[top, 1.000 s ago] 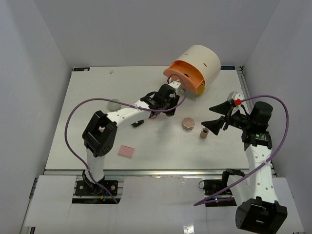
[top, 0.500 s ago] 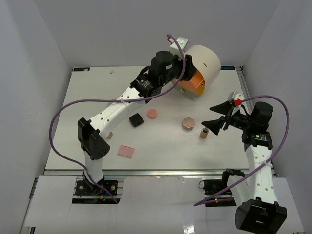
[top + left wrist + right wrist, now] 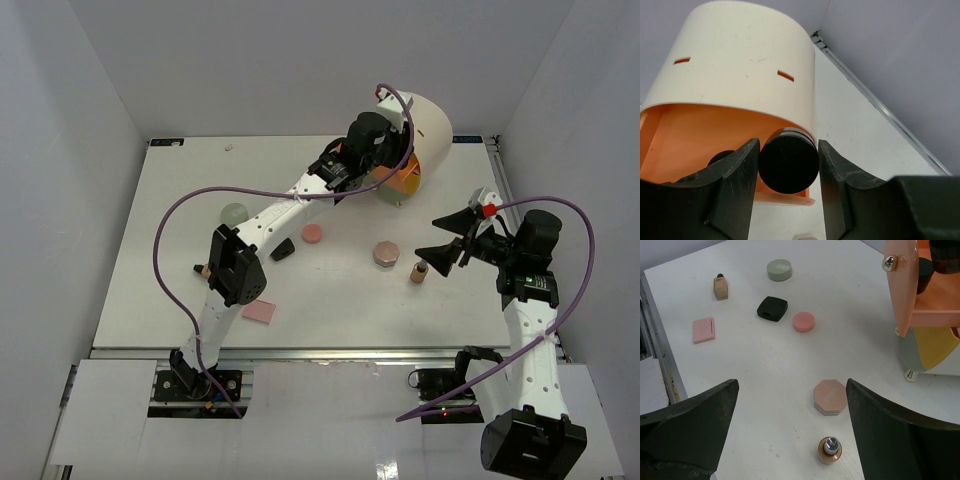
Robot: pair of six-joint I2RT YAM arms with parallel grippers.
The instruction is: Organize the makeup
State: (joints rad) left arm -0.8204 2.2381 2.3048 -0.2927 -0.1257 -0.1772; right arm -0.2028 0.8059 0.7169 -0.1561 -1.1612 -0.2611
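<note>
On a white table walled in grey, a cream cylinder organizer stands at the far edge, its orange drawer swung open, evidently to receive the makeup. The left gripper is clamped on a black jar at the drawer's mouth, where 1 other dark jar sits. The right gripper hangs spread wide and empty above an octagonal compact, a black case and a pink round compact lying loose on the table.
</note>
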